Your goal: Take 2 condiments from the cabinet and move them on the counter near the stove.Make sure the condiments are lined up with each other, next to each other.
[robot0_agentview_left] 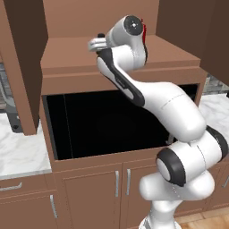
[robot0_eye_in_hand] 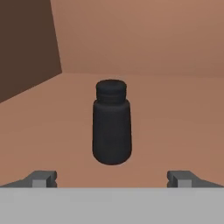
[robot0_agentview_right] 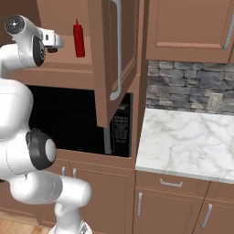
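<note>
The black shaker bottle (robot0_eye_in_hand: 111, 129) stands upright on the cabinet's bare wooden shelf (robot0_eye_in_hand: 175, 122), straight ahead of my gripper (robot0_eye_in_hand: 112, 179) and a short way beyond it. The fingertips (robot0_eye_in_hand: 43, 178) are spread wide with nothing between them, so the gripper is open. From the left base view my gripper (robot0_agentview_left: 95, 44) reaches in over the shelf (robot0_agentview_left: 67, 53). The red squeeze bottle (robot0_agentview_right: 79, 39) stands upright on the shelf to the right of my gripper (robot0_agentview_right: 58, 42); a sliver of the red squeeze bottle (robot0_agentview_left: 143, 27) shows behind the arm. The stove is out of view.
An open cabinet door (robot0_agentview_right: 116, 59) with a silver handle hangs right of the shelf, and another door (robot0_agentview_left: 22, 62) on the left. A black microwave (robot0_agentview_left: 103, 120) sits under the shelf. White marble counter (robot0_agentview_right: 183, 141) lies lower right, more counter (robot0_agentview_left: 20, 152) lower left.
</note>
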Available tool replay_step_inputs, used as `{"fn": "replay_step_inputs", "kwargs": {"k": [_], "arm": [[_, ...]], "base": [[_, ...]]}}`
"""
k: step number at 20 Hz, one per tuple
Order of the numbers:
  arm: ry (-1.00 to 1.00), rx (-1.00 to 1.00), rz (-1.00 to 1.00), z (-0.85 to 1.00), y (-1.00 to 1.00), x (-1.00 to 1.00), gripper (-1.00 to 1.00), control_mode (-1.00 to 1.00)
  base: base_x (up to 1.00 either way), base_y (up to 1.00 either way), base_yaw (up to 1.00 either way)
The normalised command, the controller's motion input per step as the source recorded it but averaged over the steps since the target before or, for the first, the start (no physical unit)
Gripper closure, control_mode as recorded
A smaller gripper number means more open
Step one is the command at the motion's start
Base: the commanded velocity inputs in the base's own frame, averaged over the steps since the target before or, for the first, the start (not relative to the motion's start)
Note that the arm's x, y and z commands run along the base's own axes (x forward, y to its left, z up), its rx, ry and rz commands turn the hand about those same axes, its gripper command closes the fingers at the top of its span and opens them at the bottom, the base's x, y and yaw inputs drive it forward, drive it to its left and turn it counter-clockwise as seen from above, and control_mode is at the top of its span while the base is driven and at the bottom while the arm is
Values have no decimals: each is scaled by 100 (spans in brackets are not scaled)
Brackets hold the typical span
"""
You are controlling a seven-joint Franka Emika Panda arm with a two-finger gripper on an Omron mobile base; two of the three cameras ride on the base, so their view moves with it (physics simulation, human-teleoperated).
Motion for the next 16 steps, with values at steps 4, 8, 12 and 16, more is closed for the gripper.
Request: {"fn": "replay_step_inputs", "kwargs": {"k": [4,8,12,16], "arm": [[3,0,0,0,6,31,-100,-100],[1,0,-1,0,7,27,-100,-100],[0,0,-1,0,9,22,-100,-100],[0,0,-1,0,11,21,-100,-100]], "base": [[0,0,0],[0,0,0],[0,0,0],[0,0,0]]}}
